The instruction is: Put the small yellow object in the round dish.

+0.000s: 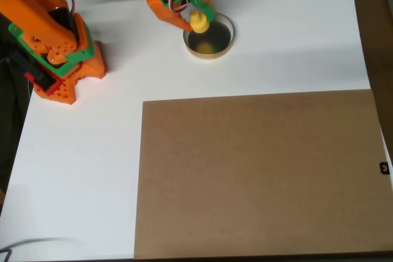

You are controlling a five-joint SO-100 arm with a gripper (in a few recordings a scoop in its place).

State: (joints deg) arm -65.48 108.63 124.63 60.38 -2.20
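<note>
Gripper (195, 16) at top centre of the overhead view, orange and green, clamped on the small yellow object (198, 22); object held over the left part of the round dish (228, 40), whose dark inside shows a yellow reflection; dish on the white tabletop (80, 164); brown board (258, 176) fills the lower right

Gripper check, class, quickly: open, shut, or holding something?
Gripper: shut on the small yellow object, held over the round dish.

Bright even light, overexposed white table (276, 29), soft faint shadows, mild overall softness
</note>
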